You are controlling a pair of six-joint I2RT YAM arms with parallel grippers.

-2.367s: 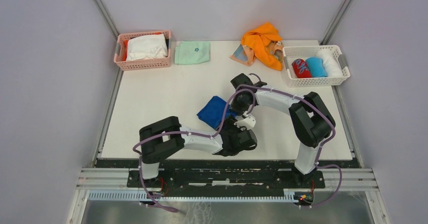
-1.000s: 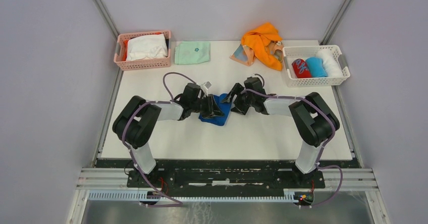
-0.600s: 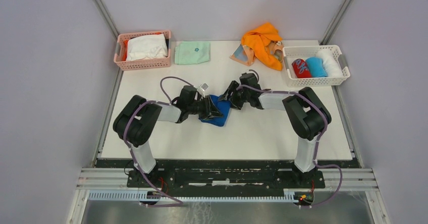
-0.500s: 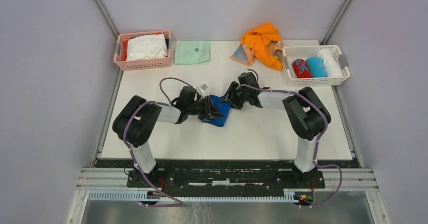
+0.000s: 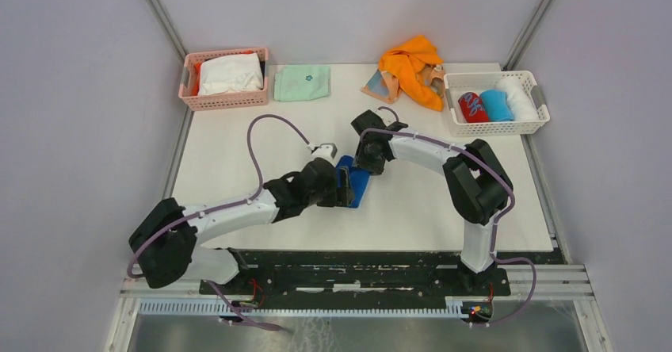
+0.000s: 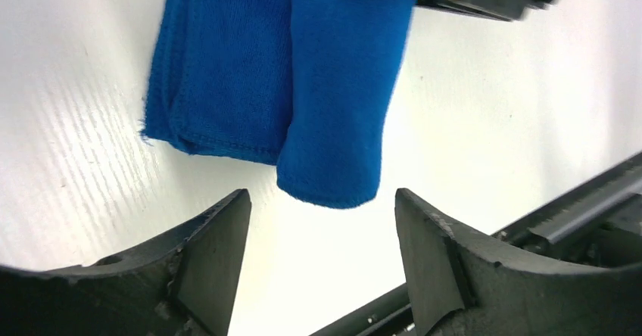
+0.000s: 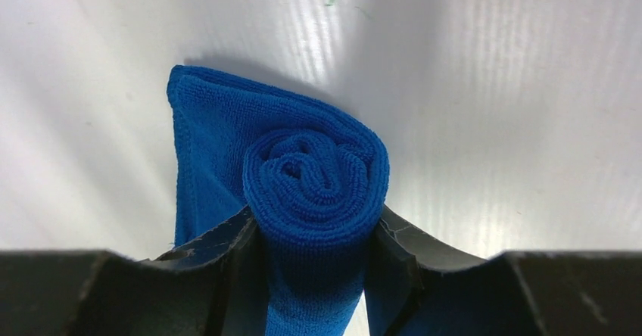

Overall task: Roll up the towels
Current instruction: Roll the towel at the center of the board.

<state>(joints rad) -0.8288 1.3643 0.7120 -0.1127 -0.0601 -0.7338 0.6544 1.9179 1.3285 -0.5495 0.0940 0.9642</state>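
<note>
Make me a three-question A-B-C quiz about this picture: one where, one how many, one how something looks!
1. Where is the orange towel? A) pink basket B) far edge of the table, beside the white basket C) under left arm
2. How many rolls in the white basket? A) one B) five C) three
3. The blue towel is A) partly rolled B) spread flat C) hanging
1 B: heaped next to that basket. 2 C: red, light blue, white. 3 A: spiral end, flat tail.
</note>
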